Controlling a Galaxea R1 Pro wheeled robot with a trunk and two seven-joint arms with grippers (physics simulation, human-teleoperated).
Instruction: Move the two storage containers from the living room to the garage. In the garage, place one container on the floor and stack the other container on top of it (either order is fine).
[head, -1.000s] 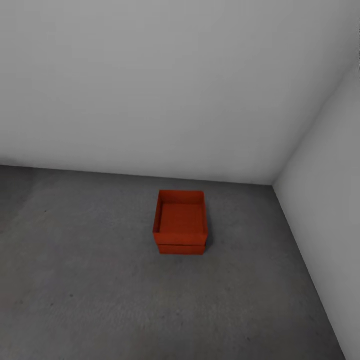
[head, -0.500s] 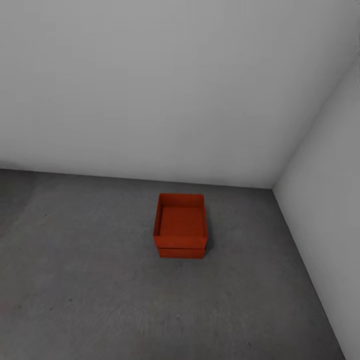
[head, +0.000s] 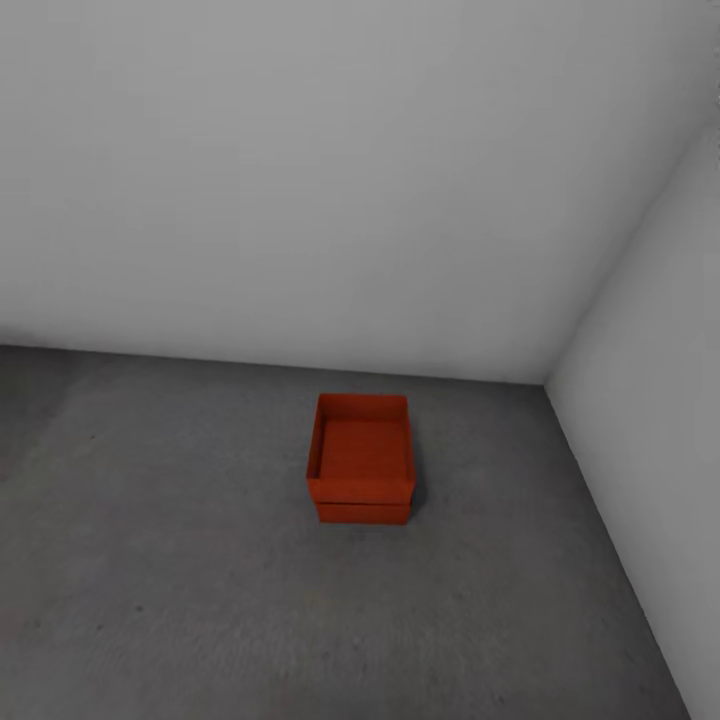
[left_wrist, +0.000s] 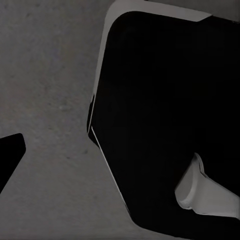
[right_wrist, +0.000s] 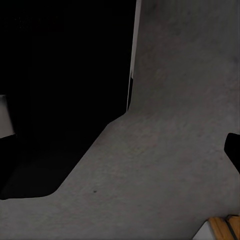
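Sitting stacked, storage containers (head: 361, 460) (concrete floor (head: 200, 580))

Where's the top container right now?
In the head view the top container sits stacked on the other container on the grey concrete floor, a bit right of centre, near the corner where the two pale walls meet.

Orange-red containers (head: 361, 462) (mottled grey floor (head: 180, 590))
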